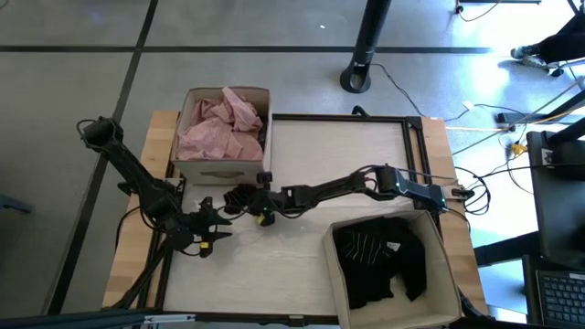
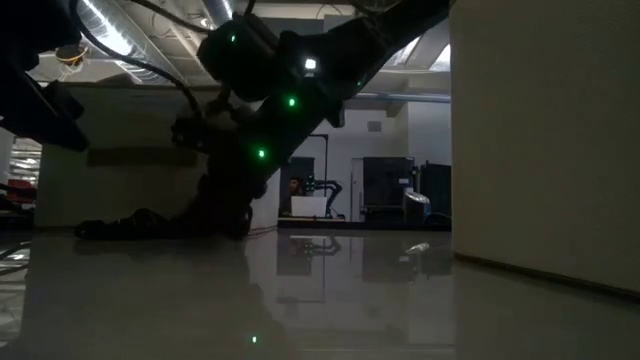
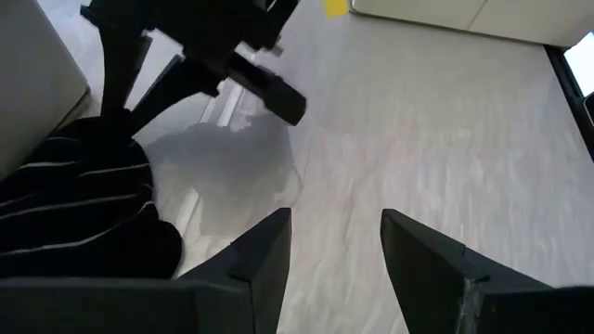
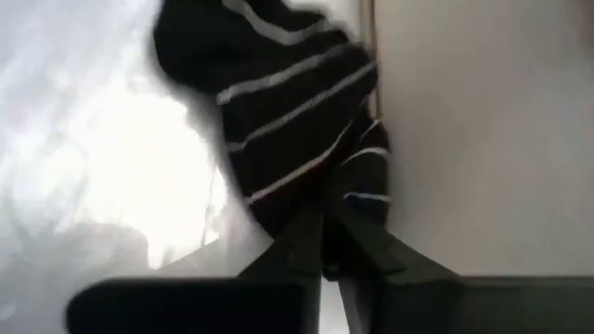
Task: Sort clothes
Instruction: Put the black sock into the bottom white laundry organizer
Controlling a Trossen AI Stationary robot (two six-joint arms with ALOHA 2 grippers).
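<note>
A black garment with thin white stripes point(image 4: 278, 111) lies bunched on the table against the near wall of the cardboard box point(image 1: 222, 170) that holds pale pink clothes point(image 1: 224, 128). My right gripper point(image 4: 325, 246) reaches across the table from the right and is shut on this garment point(image 3: 74, 204). My left gripper point(image 3: 334, 246) hovers open just on the near side of it point(image 1: 219, 228), with nothing between its fingers. In the low view the garment point(image 2: 150, 225) shows as a low dark heap under the arm. My right gripper pinches a fold at the garment's right edge point(image 4: 320, 199) between its two fingers. The fingers slant down from the table's right side, close along the box wall. The rest of the garment lies slack on the table.
A second cardboard box point(image 1: 441, 265) at the table's near right holds black striped clothes point(image 1: 379, 260). Bare tabletop point(image 1: 338, 151) lies between the two boxes. Cables and a stand's base point(image 1: 358, 78) are on the floor beyond the table.
</note>
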